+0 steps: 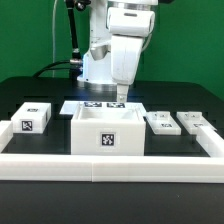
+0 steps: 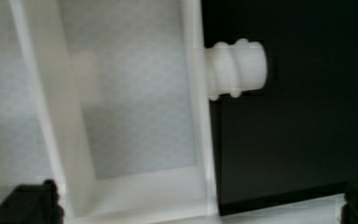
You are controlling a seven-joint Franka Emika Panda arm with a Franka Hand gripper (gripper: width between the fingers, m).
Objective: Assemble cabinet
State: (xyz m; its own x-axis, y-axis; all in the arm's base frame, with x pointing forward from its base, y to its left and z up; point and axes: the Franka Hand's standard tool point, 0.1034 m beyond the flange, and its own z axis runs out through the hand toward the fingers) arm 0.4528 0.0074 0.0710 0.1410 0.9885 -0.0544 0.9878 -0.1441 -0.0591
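Black table point(image 1: 25, 92) holds cabinet box point(image 1: 108, 131) between small panels point(image 1: 163, 123), behind rail point(image 1: 110, 166).

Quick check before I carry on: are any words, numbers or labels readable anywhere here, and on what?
No words, numbers or brand names can be read in either view.
There are only black-and-white square marker tags, which are patterns, not text: on the box front, the small block, the panels and the marker board.
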